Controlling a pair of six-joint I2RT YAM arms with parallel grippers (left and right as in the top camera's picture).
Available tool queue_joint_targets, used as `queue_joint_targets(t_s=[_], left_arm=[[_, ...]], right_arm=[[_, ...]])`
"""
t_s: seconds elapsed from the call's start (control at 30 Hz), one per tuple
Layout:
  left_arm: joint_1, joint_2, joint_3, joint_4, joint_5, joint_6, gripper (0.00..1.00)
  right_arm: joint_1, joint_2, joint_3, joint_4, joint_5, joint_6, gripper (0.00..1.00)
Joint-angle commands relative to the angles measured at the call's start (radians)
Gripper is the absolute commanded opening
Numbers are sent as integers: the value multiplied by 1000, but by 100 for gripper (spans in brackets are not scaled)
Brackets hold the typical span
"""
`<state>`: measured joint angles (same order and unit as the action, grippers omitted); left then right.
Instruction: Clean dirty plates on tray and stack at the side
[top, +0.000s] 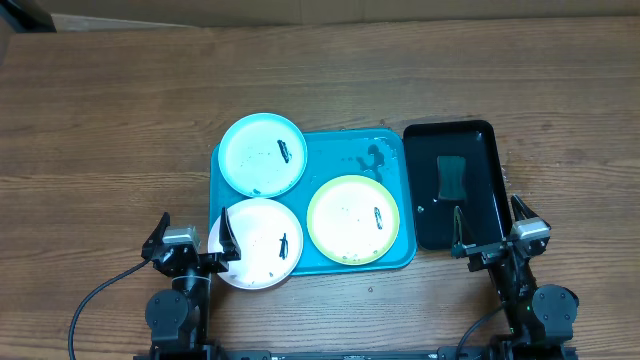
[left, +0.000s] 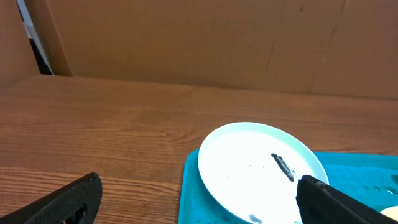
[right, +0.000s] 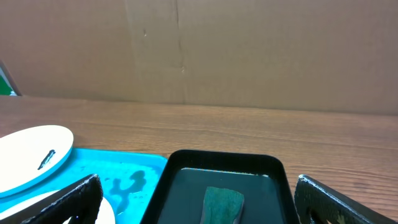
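The turquoise tray (top: 390, 150) lies mid-table. On it rest a light blue plate (top: 262, 153) at back left, a white plate (top: 256, 243) at front left overhanging the rim, and a yellow-green plate (top: 352, 218) at front right, each with dark smudges. My left gripper (top: 192, 235) is open and empty at the tray's front left corner; its right finger is over the white plate. The left wrist view shows the light blue plate (left: 258, 168) and tray (left: 189, 193). My right gripper (top: 492, 228) is open and empty over the front of the black tray.
A glossy black tray (top: 485, 135) with water and a dark green sponge (top: 451, 176) sits right of the turquoise tray; it shows in the right wrist view (right: 180, 163) with the sponge (right: 222, 203). A water puddle (top: 372, 158) lies on the turquoise tray. A cardboard wall stands behind the table.
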<state>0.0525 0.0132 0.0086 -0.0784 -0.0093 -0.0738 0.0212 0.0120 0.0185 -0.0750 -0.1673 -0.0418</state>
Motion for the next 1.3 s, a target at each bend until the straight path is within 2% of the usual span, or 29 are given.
queue_joint_targets(t_s=[0.0, 0.77, 1.07, 1.27], left_arm=[[-2, -9, -3, 1, -5, 18, 100], [-2, -9, -3, 1, -5, 18, 100], [0, -9, -3, 1, -9, 19, 100], [-1, -9, -3, 1, 0, 18, 100]], right_arm=[[-4, -9, -11, 6, 10, -5, 100], [-4, -9, -11, 9, 5, 40, 100], [-4, -9, -3, 17, 6, 285, 100], [-4, -9, 9, 17, 6, 294, 100]])
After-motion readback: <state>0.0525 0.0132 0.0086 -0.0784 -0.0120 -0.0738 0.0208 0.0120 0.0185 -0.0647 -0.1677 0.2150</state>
